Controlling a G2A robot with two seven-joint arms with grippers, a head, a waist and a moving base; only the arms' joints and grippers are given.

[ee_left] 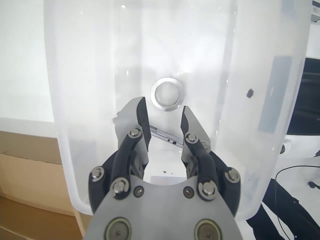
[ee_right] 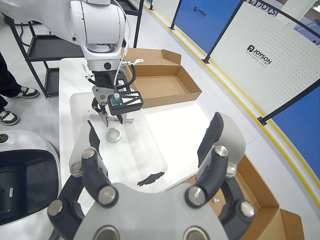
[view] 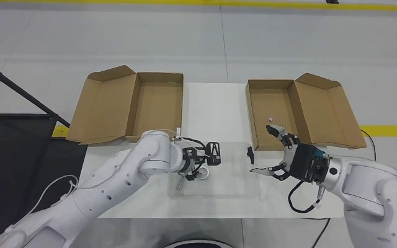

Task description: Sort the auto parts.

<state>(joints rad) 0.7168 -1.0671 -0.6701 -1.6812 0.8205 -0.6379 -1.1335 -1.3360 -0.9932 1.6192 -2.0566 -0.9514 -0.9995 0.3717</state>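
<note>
While the white surface [view: 217, 105] carries an open left box [view: 158, 105] and an open right box [view: 270, 115] toward its far side, the clear tray [ee_left: 75, 101] sits between them at the near edge, and the next move turns on what lies inside it. The left end effector [ee_left: 163, 108] hangs within the tray walls, fingers partly spread and empty, right over the metal rod [ee_left: 166, 137]. The right end effector [ee_right: 153, 121] waits well apart near the right box, spread wide and holding nothing, so the left arm is much the nearer. The rod's long axis runs almost along the line joining the two left fingers, not across it. A pinch would likely need the wrist turned first, or the fingers may close on the rod's length. Whether the fingers touch the rod I cannot tell. The metal ring [ee_left: 167, 97] lies flat just beyond the rod, close enough to be nudged. The tray walls leave modest turning room. A black scrap [ee_right: 151, 178] rests at the tray's end nearest the right arm, and a small screw [ee_right: 215, 200] lies in the right box.
</note>
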